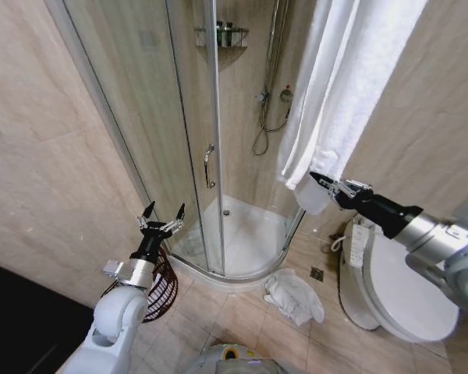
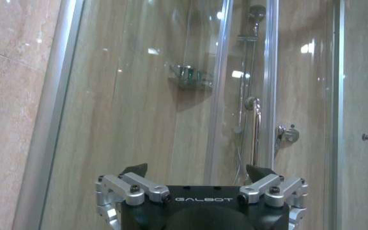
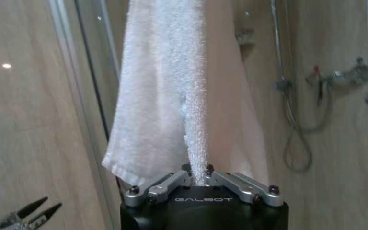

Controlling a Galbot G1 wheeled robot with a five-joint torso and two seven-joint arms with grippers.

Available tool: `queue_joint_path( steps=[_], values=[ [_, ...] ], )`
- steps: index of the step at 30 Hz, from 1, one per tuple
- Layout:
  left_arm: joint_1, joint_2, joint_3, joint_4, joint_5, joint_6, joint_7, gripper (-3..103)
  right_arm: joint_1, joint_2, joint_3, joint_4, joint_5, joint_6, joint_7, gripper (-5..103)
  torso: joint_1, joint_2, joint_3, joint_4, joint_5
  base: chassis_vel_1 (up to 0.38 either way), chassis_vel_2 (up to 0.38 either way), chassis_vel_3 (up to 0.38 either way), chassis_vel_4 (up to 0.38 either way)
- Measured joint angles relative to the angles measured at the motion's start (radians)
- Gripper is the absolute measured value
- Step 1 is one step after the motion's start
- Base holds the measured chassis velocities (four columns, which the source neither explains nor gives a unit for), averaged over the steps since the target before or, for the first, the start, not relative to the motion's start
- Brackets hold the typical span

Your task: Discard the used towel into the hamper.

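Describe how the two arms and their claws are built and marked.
Both arms have silver-grey casings narrowing to black wrists. The left claw and right claw have black-tipped fingers on bolted silver linkages, and each black claw body carries white GALBOT lettering in the wrist views.

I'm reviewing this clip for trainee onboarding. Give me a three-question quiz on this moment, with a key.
1. True or false: the right gripper is shut on the lower edge of the hanging white towel.
2. Where does the hamper stand? A) inside the shower stall B) on the floor by the left arm, near the shower's curved base C) on the toilet lid
3. Fill in: the left gripper is raised in front of the shower's glass door with its fingers ____.

Key: 1 true. 2 B. 3 open.

Note for trainees: another white towel lies crumpled on the floor between the shower base and the toilet.
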Motion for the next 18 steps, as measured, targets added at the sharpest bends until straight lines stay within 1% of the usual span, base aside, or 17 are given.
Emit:
queue_joint_path(
  steps=[1,2,4,7,8,10,12,16,18],
  values=[
    [0.0,0.0,0.0,0.001,0.0,0.0,0.0,100,-0.008,0.009,-0.001,0.0,-0.005,-0.003,-0.003,2,0.0,0.0,0.0,0.0,0.0002,0.0,0.0,0.0,0.0],
    [0.0,0.0,0.002,0.003,0.0,-0.002,0.001,100,-0.035,0.037,-0.007,-0.001,-0.026,-0.01,-0.012,2,0.0,0.0,0.0,0.0,0.0001,0.0,0.0,0.0,0.0],
    [-0.001,0.0,0.002,0.004,0.0,-0.003,0.002,100,-0.043,0.045,-0.009,-0.001,-0.032,-0.011,-0.015,2,0.0,0.0,0.0,-0.0001,0.0005,0.0,0.0,0.0,0.0],
    [-0.001,0.0,0.004,0.004,-0.001,-0.005,0.004,100,-0.086,0.098,-0.016,-0.001,-0.072,-0.015,-0.03,2,0.0,0.0,0.0,0.0,0.0001,0.0,0.0,0.0,0.0],
    [-0.001,0.0,0.004,0.004,-0.001,-0.005,0.004,100,-0.086,0.098,-0.016,-0.001,-0.072,-0.015,-0.03,2,0.0,0.0,0.0,0.0,0.0001,0.0,0.0,0.0,0.0],
    [0.0,0.0,0.005,0.002,-0.001,-0.005,0.005,100,-0.1,0.123,-0.017,-0.002,-0.082,-0.018,-0.034,2,0.0,0.0,0.0,0.0001,0.0001,0.0,0.0,0.0,0.0],
    [0.001,-0.001,0.007,-0.001,-0.001,-0.006,0.007,100,-0.124,0.159,-0.008,-0.002,-0.128,-0.018,-0.078,2,0.0,0.0,0.0,-0.0001,0.0001,0.0,0.0,0.0,0.0],
    [0.003,-0.003,0.007,-0.001,-0.001,-0.007,0.01,100,-0.134,0.176,-0.001,-0.002,-0.147,-0.018,-0.096,2,0.0,0.0,0.0,0.0,0.0001,0.0,0.0,0.0,0.0],
    [0.003,-0.004,0.01,-0.001,-0.001,-0.008,0.012,100,-0.149,0.19,-0.004,-0.002,-0.174,-0.018,-0.111,2,0.0,0.0,0.0,0.0001,-0.0001,0.0,0.0,0.0,0.0]
  ],
)
